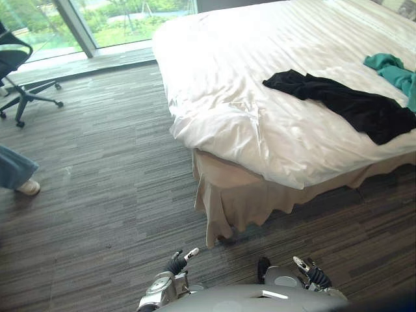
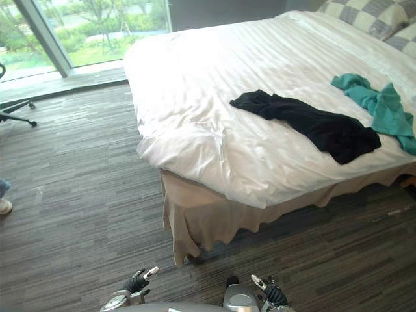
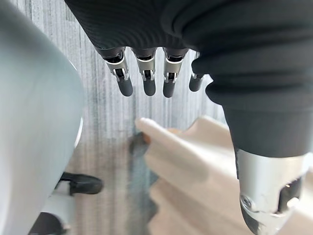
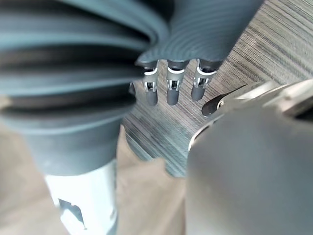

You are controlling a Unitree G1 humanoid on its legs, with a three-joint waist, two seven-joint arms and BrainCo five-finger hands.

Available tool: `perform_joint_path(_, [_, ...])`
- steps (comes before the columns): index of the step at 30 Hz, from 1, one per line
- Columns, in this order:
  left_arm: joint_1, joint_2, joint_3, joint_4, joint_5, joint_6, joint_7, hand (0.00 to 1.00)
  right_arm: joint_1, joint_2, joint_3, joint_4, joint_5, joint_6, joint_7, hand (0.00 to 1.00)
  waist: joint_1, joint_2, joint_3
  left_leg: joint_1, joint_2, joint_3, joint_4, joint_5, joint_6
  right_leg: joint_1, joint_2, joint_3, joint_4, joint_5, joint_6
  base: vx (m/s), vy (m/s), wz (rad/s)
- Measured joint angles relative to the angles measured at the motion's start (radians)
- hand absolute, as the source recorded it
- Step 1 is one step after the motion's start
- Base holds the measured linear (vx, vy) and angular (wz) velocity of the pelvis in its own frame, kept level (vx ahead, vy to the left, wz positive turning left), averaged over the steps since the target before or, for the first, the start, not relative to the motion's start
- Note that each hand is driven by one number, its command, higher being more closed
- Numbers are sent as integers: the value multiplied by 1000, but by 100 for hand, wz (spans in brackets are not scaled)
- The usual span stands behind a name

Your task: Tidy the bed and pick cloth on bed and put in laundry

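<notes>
A black cloth [image 1: 344,104] lies spread on the white duvet of the bed [image 1: 260,45], near its front edge. A teal cloth [image 2: 380,104] lies bunched to the right of it. My left hand [image 1: 175,263] and right hand [image 1: 312,273] hang low at the bottom of the eye views, over the carpet and well short of the bed. In the left wrist view the left hand's fingers [image 3: 146,73] point straight down and hold nothing. The right hand's fingers [image 4: 171,85] are likewise straight and empty in the right wrist view.
A beige bed skirt [image 1: 234,201] hangs to the striped carpet at the bed's near corner. An office chair [image 1: 16,65] stands at the far left by the window. A person's trouser leg and shoe [image 1: 19,175] show at the left edge. Checked pillows [image 2: 364,16] lie at the bed's head.
</notes>
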Motion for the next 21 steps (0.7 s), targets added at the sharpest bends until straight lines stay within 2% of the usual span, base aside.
perform_joint_path(3, [2, 4, 19, 0, -41, -1, 1, 0, -2, -5, -1, 11, -4, -1, 0, 0, 9, -3, -2, 8, -8, 3, -82, 52, -12, 10, 1, -27, -61, 34, -6, -23, -48, 27])
perform_joint_path(6, [9, -1, 65, 0, -147, 2, 39, 0, -2, -3, -23, 20, -3, 2, -5, 0, 6, -5, -1, 28, -14, 2, -197, 106, -15, 28, 1, -70, -129, 70, -15, -37, -39, 42])
perform_joint_path(9, [22, -17, 189, -6, -304, -13, 100, 0, -1, -2, -60, 22, -2, 10, -4, 0, 6, 0, -4, 32, -5, 1, -238, 116, -17, 38, 6, -121, -134, 70, -15, -86, -12, 46])
perform_joint_path(11, [32, -14, 312, -24, -406, -56, 148, 0, -2, -6, -85, 19, -3, 9, -1, 0, 6, 10, -10, 30, -1, 0, -256, 103, -16, 40, 9, -146, -135, 73, -8, -99, 27, 40])
perform_joint_path(12, [37, -11, 390, -42, -469, -84, 170, 0, 0, -12, -103, 18, -3, 8, 3, 0, 4, 30, -12, 28, 13, 1, -257, 61, -10, 40, 21, -156, -135, 76, -4, -85, 57, 28])
perform_joint_path(13, [36, -4, 432, -44, -497, -97, 177, 0, 0, -12, -109, 21, -4, 8, 4, 0, 7, 35, -12, 29, 19, 0, -259, 42, -11, 42, 24, -160, -135, 78, -3, -107, 67, 14])
perform_joint_path(16, [44, 64, 629, -45, -652, -180, 222, 0, 7, 1, -108, 19, -3, 8, 10, 0, 9, 28, -19, 28, 12, 6, -246, 23, -8, 45, 16, -159, -136, 82, -1, -55, 42, -5])
perform_joint_path(17, [40, 97, 716, -48, -714, -220, 242, 0, 13, 1, -108, 16, -3, 7, 10, 0, 8, 26, -23, 27, 9, 7, -248, 23, -7, 43, 14, -159, -136, 82, -1, -18, 51, -6])
perform_joint_path(18, [34, 126, 787, -61, -749, -250, 253, 0, 15, -3, -107, 16, -2, 7, 9, 0, 7, 28, -24, 26, 7, 7, -250, 23, -7, 39, 12, -159, -135, 82, 0, -3, 34, -5])
perform_joint_path(20, [30, 160, 849, -88, -765, -290, 264, 0, 28, -8, -104, 16, -2, 7, 7, 0, 3, 38, -30, 17, 6, 8, -252, 23, -7, 29, 13, -159, -135, 82, 0, 27, 30, -1])
perform_joint_path(21, [9, 193, 896, -117, -762, -316, 275, 0, 37, -9, -95, 14, -1, 7, 6, 0, 0, 53, -33, 7, 5, 6, -253, 23, -7, 18, 15, -160, -135, 81, -1, 60, 30, 2])
